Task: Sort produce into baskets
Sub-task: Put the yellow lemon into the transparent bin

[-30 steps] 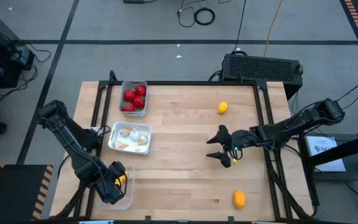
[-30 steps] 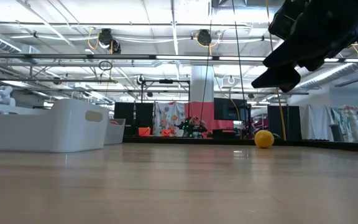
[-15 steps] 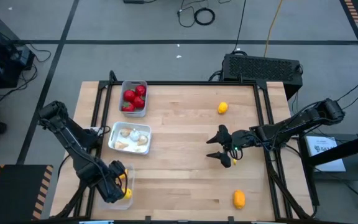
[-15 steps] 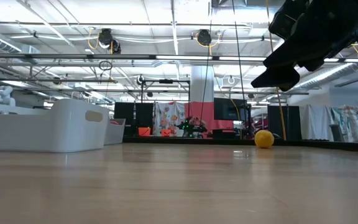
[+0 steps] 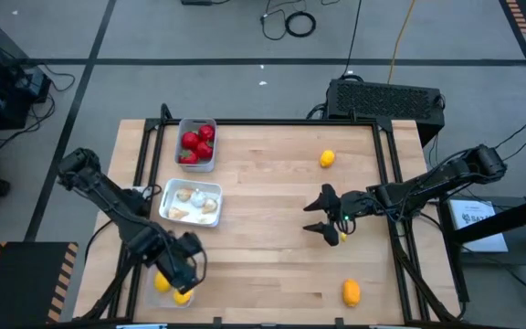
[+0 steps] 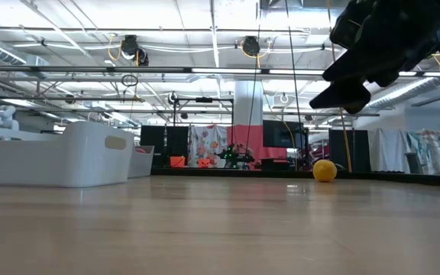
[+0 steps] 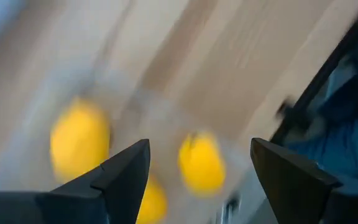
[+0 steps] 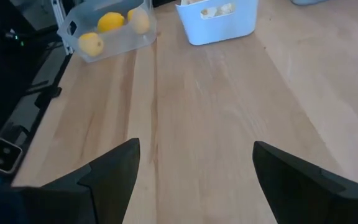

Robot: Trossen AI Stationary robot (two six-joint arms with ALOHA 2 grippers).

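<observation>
Left gripper (image 5: 188, 265) hovers spread over the clear basket (image 8: 86, 30); right gripper (image 5: 320, 217), spread, has no lemon between its fingers.

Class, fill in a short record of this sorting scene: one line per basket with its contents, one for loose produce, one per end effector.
grey basket: red fruits
white basket: garlic bulbs
clear basket: lemons
loose on table: three lemons, one under the right end effector
left end effector: open, above clear basket
right end effector: open, mid-table
</observation>
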